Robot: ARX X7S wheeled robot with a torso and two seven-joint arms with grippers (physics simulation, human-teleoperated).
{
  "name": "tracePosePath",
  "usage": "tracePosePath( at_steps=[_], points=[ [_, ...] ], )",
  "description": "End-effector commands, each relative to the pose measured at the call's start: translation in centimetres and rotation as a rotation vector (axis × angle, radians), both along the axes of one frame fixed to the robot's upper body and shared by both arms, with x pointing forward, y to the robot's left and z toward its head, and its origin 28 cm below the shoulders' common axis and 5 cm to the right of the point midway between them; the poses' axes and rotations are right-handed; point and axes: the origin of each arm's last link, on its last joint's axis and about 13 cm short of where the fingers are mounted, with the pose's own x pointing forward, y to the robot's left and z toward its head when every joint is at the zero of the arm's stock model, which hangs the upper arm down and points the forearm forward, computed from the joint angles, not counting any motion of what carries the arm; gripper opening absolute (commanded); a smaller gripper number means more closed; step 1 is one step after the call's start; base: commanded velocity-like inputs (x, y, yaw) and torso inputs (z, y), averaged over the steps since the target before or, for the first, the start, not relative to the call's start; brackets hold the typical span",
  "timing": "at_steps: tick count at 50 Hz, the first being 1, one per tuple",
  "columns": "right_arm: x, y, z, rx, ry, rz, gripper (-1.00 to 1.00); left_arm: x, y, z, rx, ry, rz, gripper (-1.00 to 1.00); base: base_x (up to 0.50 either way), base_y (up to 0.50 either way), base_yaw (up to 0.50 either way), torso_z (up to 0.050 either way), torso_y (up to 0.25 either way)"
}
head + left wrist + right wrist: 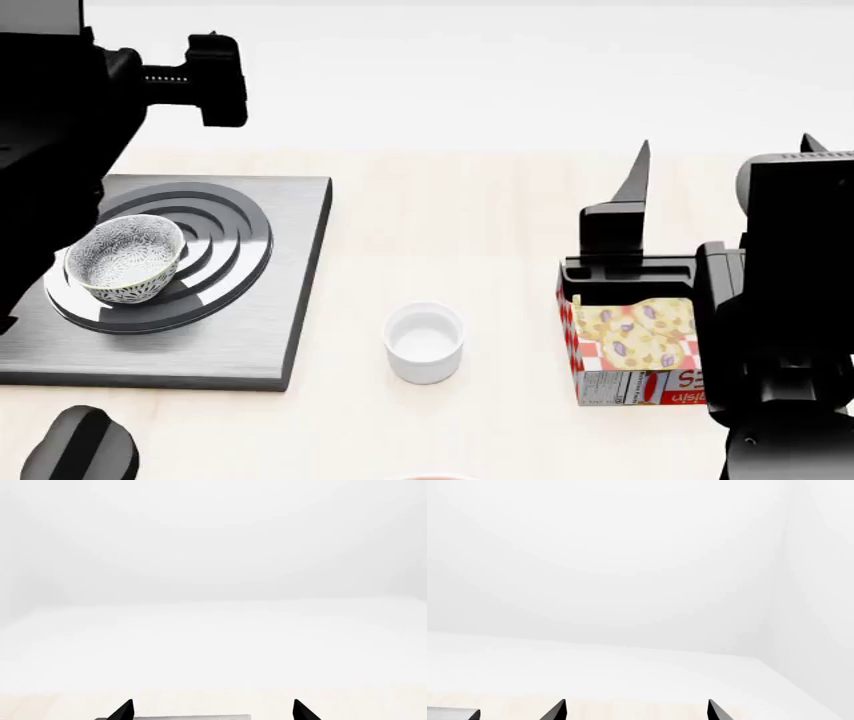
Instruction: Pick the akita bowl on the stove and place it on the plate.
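Observation:
The akita bowl (124,258), white with a dense dark speckled pattern, sits upright on the ringed burner of the stove (274,300) at the left of the head view. Of the plate (434,477) only a thin reddish sliver of rim shows, at the bottom edge. My left gripper (213,710) is open and empty, with the stove's far edge (173,717) just beneath it. In the head view the left arm hangs above and behind the bowl, apart from it. My right gripper (637,710) is open and empty, its fingers (638,180) pointing away over the table's right side.
A small plain white cup (424,343) stands in the middle of the light wooden table. A red-checked food box (634,350) lies right of it, below my right gripper. A black rounded part (80,445) shows at the bottom left. A stove corner (454,714) appears in the right wrist view.

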Motion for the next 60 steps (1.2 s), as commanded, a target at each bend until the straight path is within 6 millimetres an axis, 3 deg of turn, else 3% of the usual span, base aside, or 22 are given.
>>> tracePosePath(
  at_steps=[1,24,60],
  points=[
    [0.15,-0.2,-0.05,0.023,-0.007,0.0,1.0,-0.07,-0.08,-0.32,0.002,-0.031,-0.089,1.0,0.0,0.0,0.0,0.0,0.0],
    [0.17,-0.18,-0.04,0.03,-0.007,0.0,1.0,0.46,0.02,0.4,0.001,-0.065,-0.04,1.0,0.0,0.0,0.0,0.0,-0.107],
    [0.21,-0.2,-0.08,0.028,-0.004,0.003,1.0,0.44,0.05,-0.13,0.035,-0.047,-0.027,1.0,0.0,0.0,0.0,0.0,-0.087]
  ],
)
